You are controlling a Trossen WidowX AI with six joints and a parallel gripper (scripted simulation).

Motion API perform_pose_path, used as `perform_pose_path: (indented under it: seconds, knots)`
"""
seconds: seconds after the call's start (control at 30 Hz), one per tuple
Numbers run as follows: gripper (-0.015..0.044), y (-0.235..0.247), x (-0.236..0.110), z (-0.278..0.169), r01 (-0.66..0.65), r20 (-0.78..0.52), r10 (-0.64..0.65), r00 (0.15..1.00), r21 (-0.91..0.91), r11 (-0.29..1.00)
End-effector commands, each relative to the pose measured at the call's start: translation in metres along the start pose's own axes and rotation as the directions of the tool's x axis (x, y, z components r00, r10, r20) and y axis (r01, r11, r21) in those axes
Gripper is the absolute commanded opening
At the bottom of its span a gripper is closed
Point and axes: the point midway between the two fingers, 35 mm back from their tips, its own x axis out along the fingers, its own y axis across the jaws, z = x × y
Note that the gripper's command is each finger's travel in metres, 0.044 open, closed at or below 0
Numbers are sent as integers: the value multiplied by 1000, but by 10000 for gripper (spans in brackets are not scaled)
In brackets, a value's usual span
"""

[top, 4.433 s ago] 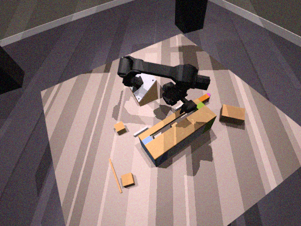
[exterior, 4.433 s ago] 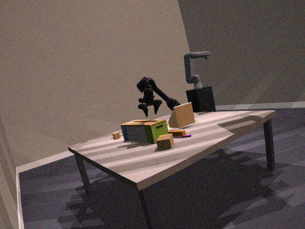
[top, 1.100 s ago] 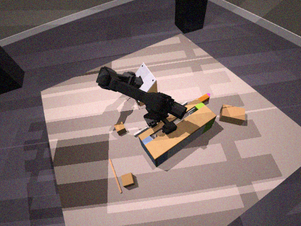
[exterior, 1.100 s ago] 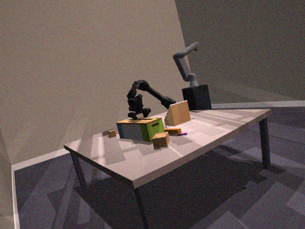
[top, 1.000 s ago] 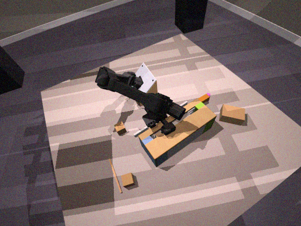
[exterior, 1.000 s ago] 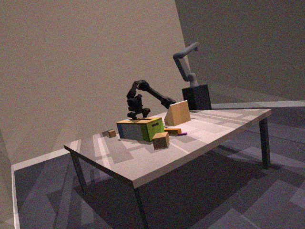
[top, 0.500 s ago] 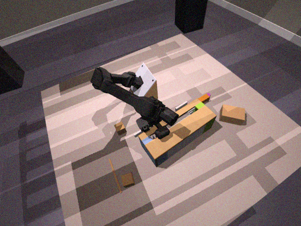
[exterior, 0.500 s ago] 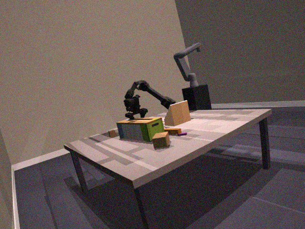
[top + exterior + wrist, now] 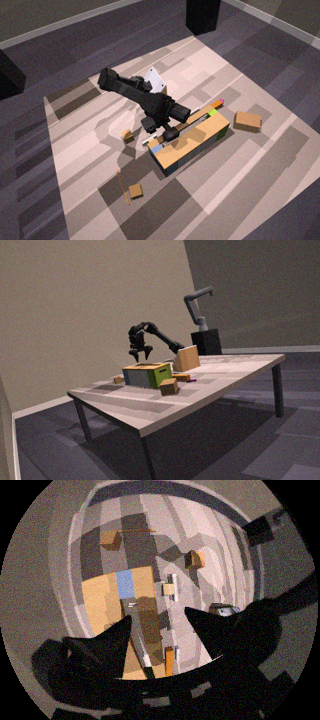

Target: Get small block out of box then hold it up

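Note:
The box (image 9: 196,132) (image 9: 146,367) (image 9: 102,600) stands on the table, with a blue end (image 9: 156,148) (image 9: 126,584) and a green end (image 9: 212,112) (image 9: 155,378). A slot runs along its wooden top. A small pale tan block (image 9: 168,589) shows in the wrist view just outside the box's long side near the blue end, beside a short white bar (image 9: 175,586). It looks to be on the table. My gripper (image 9: 142,360) (image 9: 158,613) is open and empty, pointing down above the box's top near that side, with the pale block ahead of the fingertips in the wrist view.
An orange bar (image 9: 216,104) (image 9: 182,377) (image 9: 169,661) lies by the green end. A wooden block (image 9: 248,120) (image 9: 168,386) stands beyond it. Smaller blocks (image 9: 127,136) (image 9: 135,191) and a thin stick (image 9: 122,186) lie around the blue end. A white-faced wedge (image 9: 155,78) stands near the arm.

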Motion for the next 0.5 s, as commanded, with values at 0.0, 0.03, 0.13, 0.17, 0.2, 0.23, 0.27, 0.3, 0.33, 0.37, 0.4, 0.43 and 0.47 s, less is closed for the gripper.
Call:
perform_pose_path:
  seconds: [0.0, 0.03, 0.13, 0.17, 0.2, 0.23, 0.27, 0.3, 0.33, 0.37, 0.4, 0.43, 0.47]
  knots:
    - [400, 0, 0, 0, 0, 0, 0, 1000, 0, 1000]
    - [374, -1, 0, 1, -3, -4, 3, 1000, 19, 1000]
    - [295, -8, -1, 8, -39, -53, 56, 997, 280, 959]
    - [285, -12, -2, 12, -47, -73, 81, 994, 391, 919]
    - [285, -15, -2, 15, -49, -91, 108, 990, 495, 867]
    - [285, -19, -3, 18, -46, -108, 136, 985, 593, 804]
    - [285, -22, -3, 21, -37, -123, 165, 979, 682, 730]
    - [285, -25, -4, 24, -22, -137, 194, 971, 762, 647]
    - [285, -29, -4, 26, -1, -149, 225, 963, 830, 557]
    - [285, -32, -4, 29, 25, -160, 256, 953, 887, 461]
    - [285, -35, -5, 31, 56, -168, 288, 943, 931, 361]
    - [285, -39, -5, 34, 92, -175, 320, 931, 962, 257]
    - [285, -42, -5, 36, 132, -179, 353, 918, 979, 153]
